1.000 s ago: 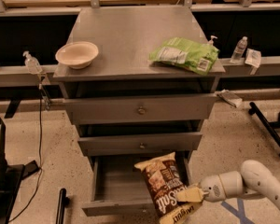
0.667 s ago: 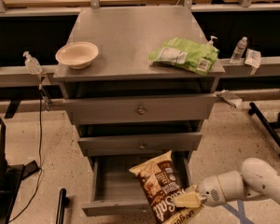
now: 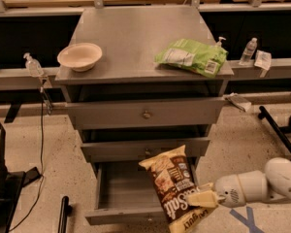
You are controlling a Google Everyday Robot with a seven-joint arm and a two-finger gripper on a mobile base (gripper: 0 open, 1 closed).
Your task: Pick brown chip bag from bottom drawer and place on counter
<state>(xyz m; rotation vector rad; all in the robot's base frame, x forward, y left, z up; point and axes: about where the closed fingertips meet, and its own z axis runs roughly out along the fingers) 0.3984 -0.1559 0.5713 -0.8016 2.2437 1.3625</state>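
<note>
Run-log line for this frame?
gripper: front right of open bottom drawer, shut on brown chip bag | bag: over drawer front | counter: bag not yet there

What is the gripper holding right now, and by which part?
The gripper holds the brown bag by its lower right edge, above the open bottom drawer.

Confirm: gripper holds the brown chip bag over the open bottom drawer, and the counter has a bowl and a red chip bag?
Not quite. The camera view shows the chip bag on the counter is a green chip bag, not red. The rest holds: the gripper grips the brown chip bag over the open bottom drawer, and the bowl sits on the counter.
</note>
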